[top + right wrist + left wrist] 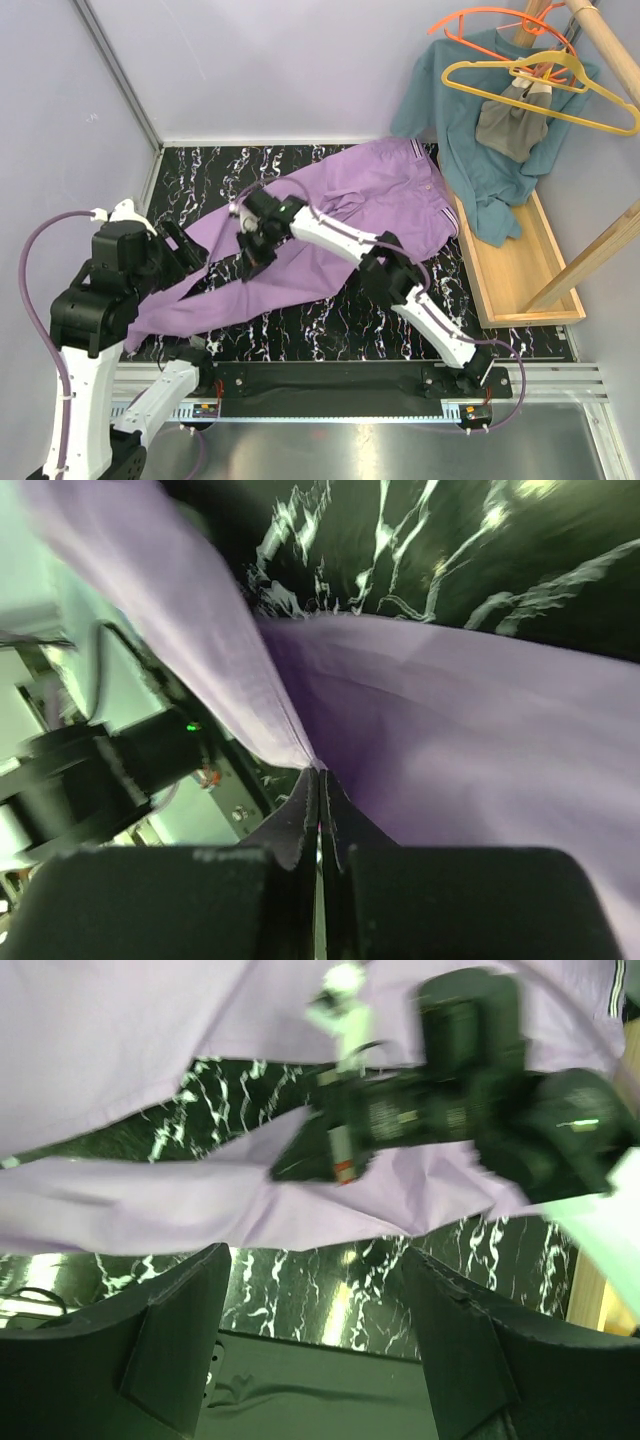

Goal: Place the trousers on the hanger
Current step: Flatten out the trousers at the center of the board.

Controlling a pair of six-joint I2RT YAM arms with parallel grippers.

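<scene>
R gripper [250,255] clenched on trousers [380,195] leg, centre. L gripper [315,1260] released, nothing btwn fingers, 8 o'clock. Trousers flat, waistband twd 1 o'clock; hanger [600,121] hangs at 2 o'clock.

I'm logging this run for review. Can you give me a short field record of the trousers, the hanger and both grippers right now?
trousers: lying across the black marbled table, waistband toward the rack
hanger: yellow, hanging on the wooden rack by the teal shirt, clear of the trousers
right gripper: shut, pinching trouser fabric
left gripper: open, empty, near a leg
progress: trousers not yet on hanger
</scene>
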